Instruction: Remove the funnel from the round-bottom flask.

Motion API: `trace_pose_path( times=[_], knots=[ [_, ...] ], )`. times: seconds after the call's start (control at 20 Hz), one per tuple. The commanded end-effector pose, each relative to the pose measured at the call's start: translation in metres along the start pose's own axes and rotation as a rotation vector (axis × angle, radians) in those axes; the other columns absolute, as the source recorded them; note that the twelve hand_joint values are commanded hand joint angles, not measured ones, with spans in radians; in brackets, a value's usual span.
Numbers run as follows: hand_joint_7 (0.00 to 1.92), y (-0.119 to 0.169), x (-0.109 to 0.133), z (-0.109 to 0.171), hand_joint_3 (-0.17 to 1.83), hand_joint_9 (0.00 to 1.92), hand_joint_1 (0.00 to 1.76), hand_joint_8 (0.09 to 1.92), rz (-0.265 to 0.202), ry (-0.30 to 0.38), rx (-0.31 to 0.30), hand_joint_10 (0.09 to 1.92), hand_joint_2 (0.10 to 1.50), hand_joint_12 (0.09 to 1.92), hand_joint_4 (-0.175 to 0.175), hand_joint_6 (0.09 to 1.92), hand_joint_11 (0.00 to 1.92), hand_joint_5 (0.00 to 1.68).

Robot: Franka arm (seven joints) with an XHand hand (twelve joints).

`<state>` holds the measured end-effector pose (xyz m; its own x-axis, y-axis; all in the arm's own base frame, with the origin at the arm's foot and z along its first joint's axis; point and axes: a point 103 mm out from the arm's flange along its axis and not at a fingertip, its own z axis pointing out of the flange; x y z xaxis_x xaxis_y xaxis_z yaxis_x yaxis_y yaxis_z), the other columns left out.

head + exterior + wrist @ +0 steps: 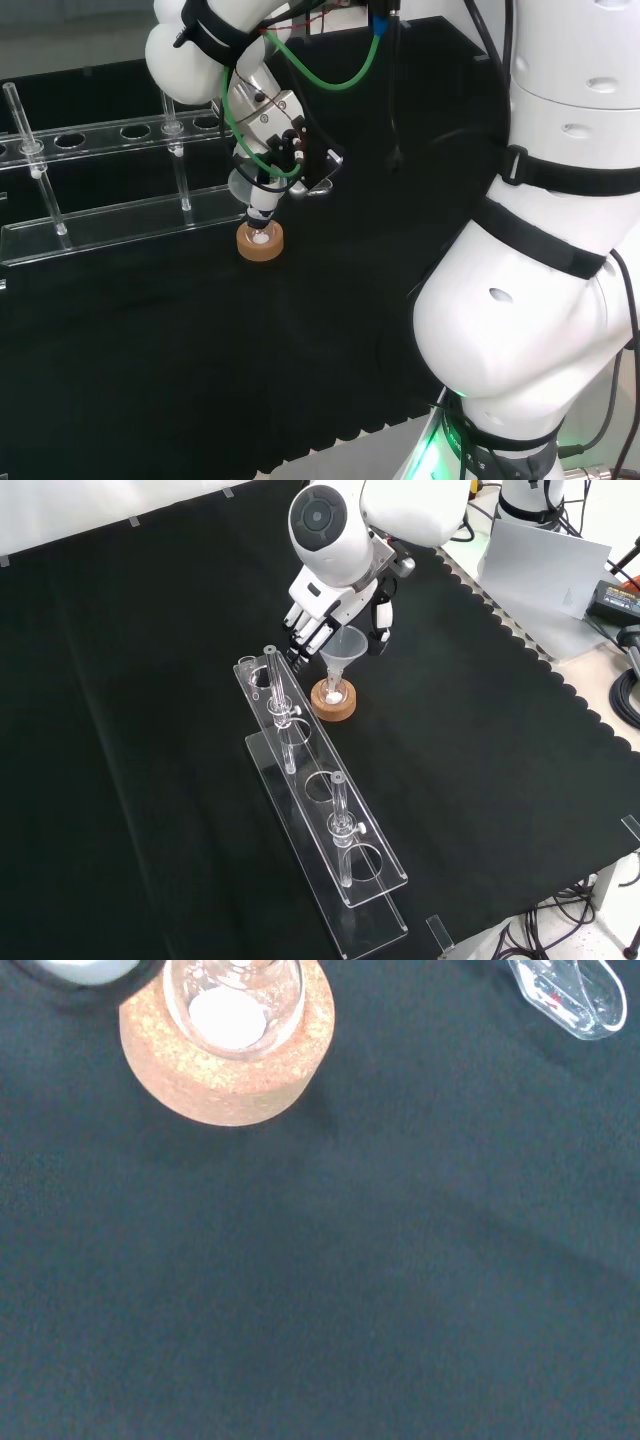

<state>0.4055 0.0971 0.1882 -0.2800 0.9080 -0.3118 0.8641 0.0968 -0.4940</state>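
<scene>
From the front view I see the clear rack [320, 810] at eight o'clock of the cork stand [333, 701], where the round-bottom flask [333, 689] sits with the funnel [345, 648] in its neck. My hand [335, 605] hangs over the funnel at twelve o'clock, fingers [303, 630] curled beside its cone; whether they pinch it, I cannot tell. I judge this the grasping step; next, close and lift straight up.
</scene>
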Motion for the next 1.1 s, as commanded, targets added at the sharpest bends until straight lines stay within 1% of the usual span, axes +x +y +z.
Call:
trace_pose_path(
  times=[0.05,0.2,0.35,0.4,0.45,0.55,0.6,0.75,0.9,1.1],
  knots=[
    [0.08,0.002,0.0,0.0,0.44,0.53,0.78,0.68,0.01,-0.022,-0.035,0.64,0.71,1.39,-0.021,0.09,0.37,0.32],
    [0.16,0.001,0.0,-0.001,0.51,0.61,0.83,0.68,0.019,-0.04,-0.078,0.59,0.73,1.36,-0.026,0.09,0.41,0.36],
    [0.26,-0.002,0.001,-0.005,0.57,0.69,0.87,0.65,0.025,-0.066,-0.124,0.54,0.75,1.32,-0.027,0.09,0.47,0.44],
    [0.3,-0.003,0.001,-0.007,0.58,0.72,0.88,0.64,0.029,-0.075,-0.138,0.52,0.76,1.3,-0.022,0.09,0.49,0.49],
    [0.38,-0.004,0.001,-0.008,0.59,0.77,0.9,0.63,0.031,-0.08,-0.146,0.51,0.77,1.29,-0.008,0.1,0.52,0.58],
    [0.48,-0.006,0.0,-0.011,0.6,0.85,0.93,0.6,0.034,-0.09,-0.153,0.46,0.78,1.25,0.014,0.21,0.57,0.7],
    [0.52,-0.008,-0.001,-0.013,0.6,0.88,0.94,0.59,0.034,-0.092,-0.155,0.43,0.78,1.24,0.023,0.29,0.6,0.73],
    [0.56,-0.012,-0.003,-0.019,0.61,0.93,0.96,0.58,0.033,-0.101,-0.155,0.38,0.79,1.21,0.032,0.48,0.64,0.72],
    [0.57,-0.016,-0.004,-0.026,0.61,0.95,0.97,0.58,0.035,-0.106,-0.158,0.37,0.79,1.19,0.035,0.56,0.67,0.73],
    [0.57,-0.022,-0.004,-0.033,0.61,0.96,0.98,0.59,0.036,-0.113,-0.161,0.37,0.79,1.18,0.037,0.6,0.68,0.74]
  ],
)
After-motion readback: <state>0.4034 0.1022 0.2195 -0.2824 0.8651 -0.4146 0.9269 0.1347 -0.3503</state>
